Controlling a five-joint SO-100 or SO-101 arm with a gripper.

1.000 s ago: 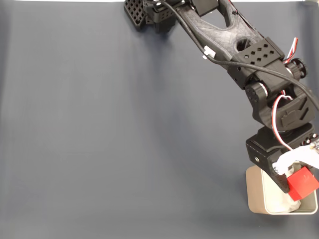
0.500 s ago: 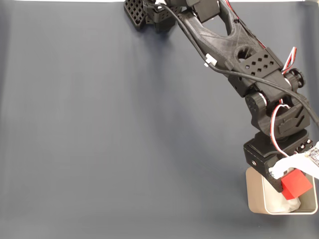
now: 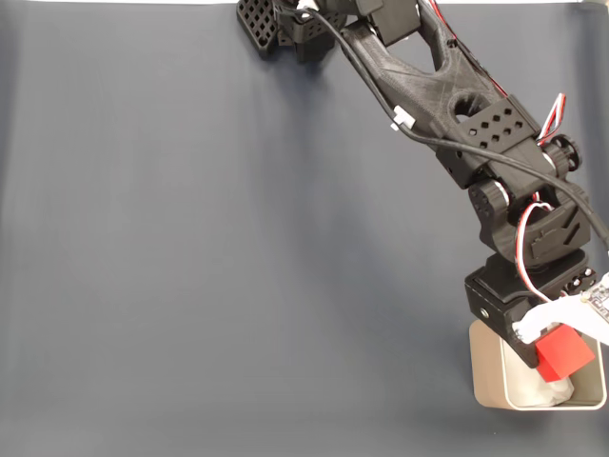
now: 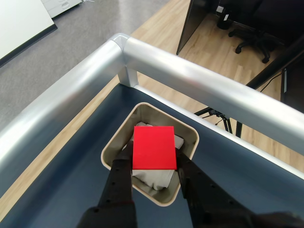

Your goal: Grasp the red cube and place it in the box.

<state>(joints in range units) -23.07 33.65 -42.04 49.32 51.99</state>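
The red cube (image 3: 564,353) hangs just above the beige box (image 3: 490,381) at the table's lower right in the fixed view. My gripper (image 3: 559,350) is shut on the red cube, two black fingers pressing its sides. In the wrist view the red cube (image 4: 154,147) sits between my two black fingers (image 4: 119,172), directly over the box (image 4: 142,112). White lumpy padding (image 4: 152,179) shows inside the box beneath the cube.
A dark blue-grey mat (image 3: 209,248) covers the table. A silver rail (image 4: 190,80) runs round the table corner close behind the box in the wrist view. The arm's black base (image 3: 285,24) stands at the top edge.
The gripper with the red cube has shifted a little left and down, settling over the box; between half a second ago and now it has hardly moved.
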